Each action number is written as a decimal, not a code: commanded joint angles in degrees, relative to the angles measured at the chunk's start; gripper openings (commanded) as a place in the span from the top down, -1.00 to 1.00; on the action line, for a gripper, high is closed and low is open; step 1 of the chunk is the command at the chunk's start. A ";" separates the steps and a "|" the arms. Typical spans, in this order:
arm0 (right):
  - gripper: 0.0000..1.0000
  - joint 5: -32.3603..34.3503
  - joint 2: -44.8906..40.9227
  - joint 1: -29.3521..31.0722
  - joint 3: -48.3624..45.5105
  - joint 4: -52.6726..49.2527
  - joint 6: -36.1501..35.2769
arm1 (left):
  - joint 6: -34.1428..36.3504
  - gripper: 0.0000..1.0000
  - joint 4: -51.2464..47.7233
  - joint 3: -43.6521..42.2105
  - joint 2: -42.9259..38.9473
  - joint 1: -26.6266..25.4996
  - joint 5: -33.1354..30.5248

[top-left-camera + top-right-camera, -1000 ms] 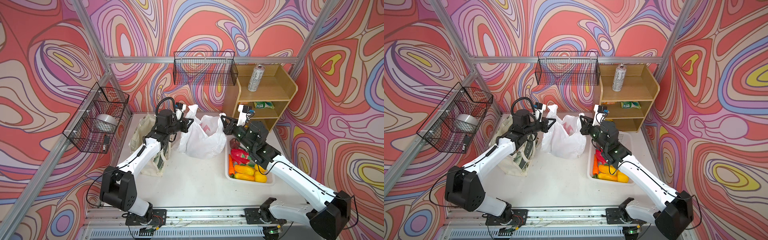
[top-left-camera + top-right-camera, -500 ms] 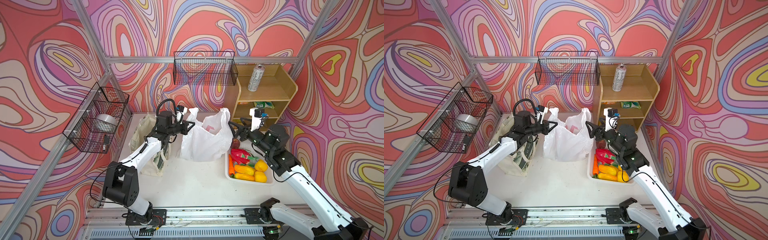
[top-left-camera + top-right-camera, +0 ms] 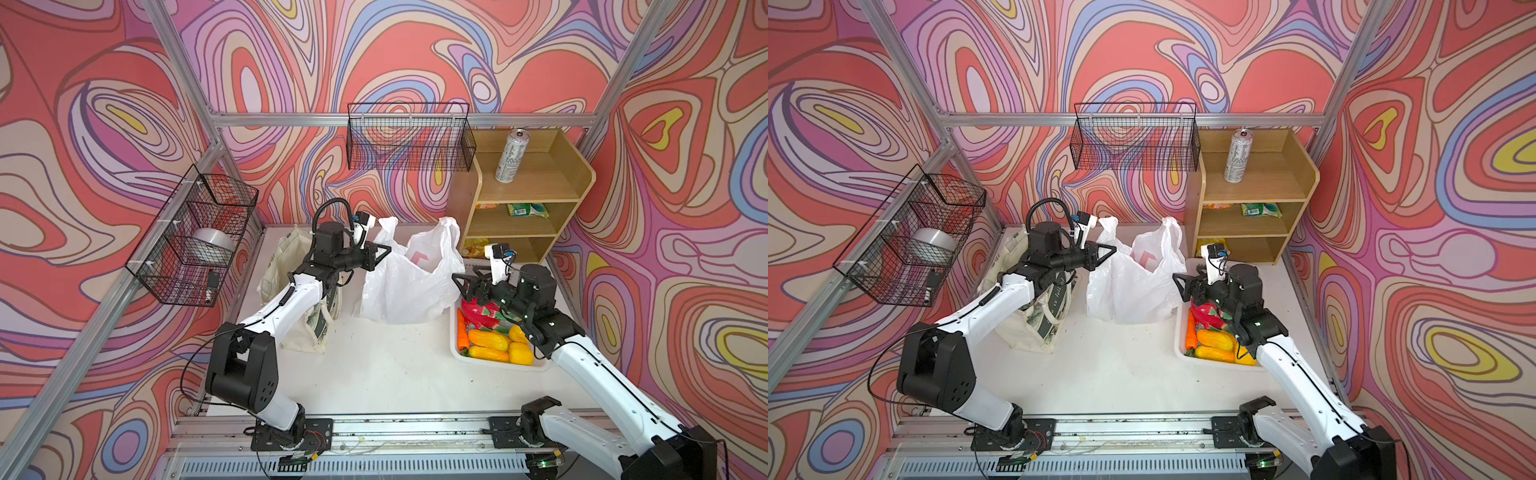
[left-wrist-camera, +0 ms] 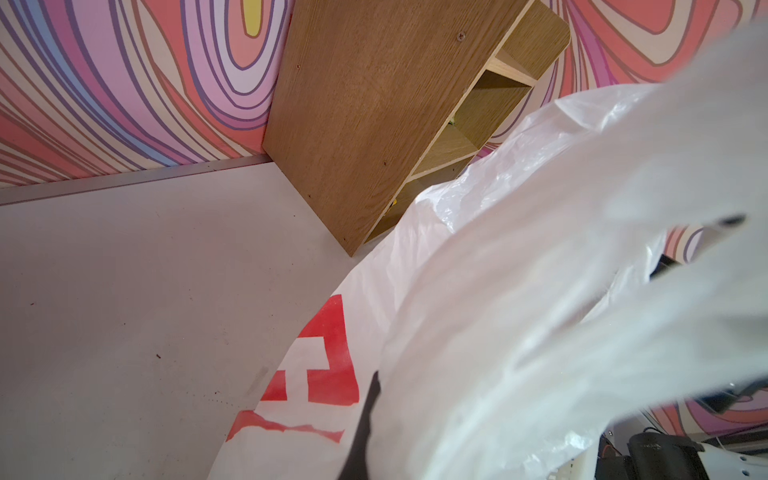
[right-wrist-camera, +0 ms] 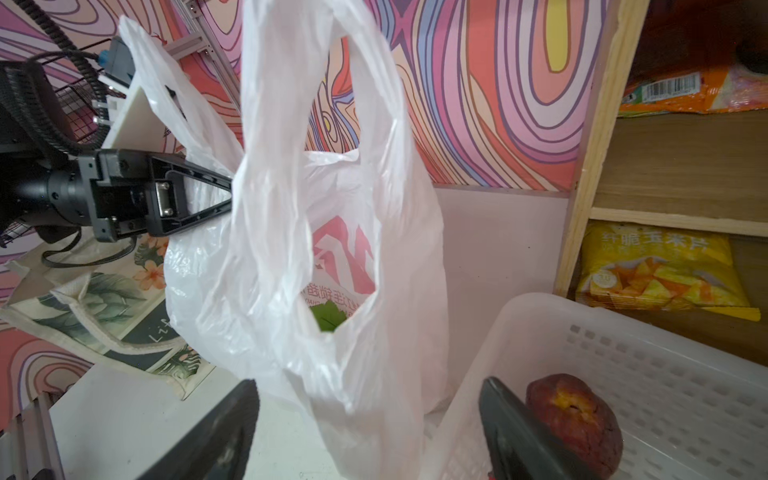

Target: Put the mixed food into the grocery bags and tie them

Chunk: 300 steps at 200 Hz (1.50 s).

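Note:
The white plastic grocery bag (image 3: 409, 282) (image 3: 1133, 286) with red print stands mid-table, both loop handles up. My left gripper (image 3: 384, 251) (image 3: 1111, 250) is shut on the bag's left rim; in the left wrist view the bag (image 4: 519, 311) covers the jaws. My right gripper (image 3: 459, 286) (image 5: 365, 428) is open and empty, just right of the bag (image 5: 291, 249), over the basket's corner. The cream canvas tote (image 3: 291, 266) stands behind my left arm. Dragon fruit (image 3: 478, 313), a carrot (image 3: 462, 336) and yellow vegetables (image 3: 490, 340) lie in the basket.
The white perforated basket (image 3: 498, 361) sits at the right. Behind it, a wooden shelf (image 3: 536, 191) holds a silver can (image 3: 510, 156) and snack packets (image 3: 527, 210) (image 5: 660, 266). Wire baskets (image 3: 409, 139) (image 3: 195, 241) hang on the back and left walls.
My right gripper has opened and drawn back from the bag's right side toward the basket. The bag still stands. My left gripper keeps its hold.

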 commanded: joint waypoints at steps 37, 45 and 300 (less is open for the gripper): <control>-0.71 -13.44 12.87 -1.38 8.52 4.73 -1.97 | 0.95 1.00 -1.89 2.78 1.50 0.39 4.68; -0.71 -14.83 14.66 -1.45 9.85 5.18 -2.06 | 1.10 1.00 -2.32 3.07 1.67 0.36 5.05; 1.00 -22.37 23.47 -1.56 16.30 10.62 3.16 | -5.33 1.00 -2.55 1.31 -0.83 0.39 3.15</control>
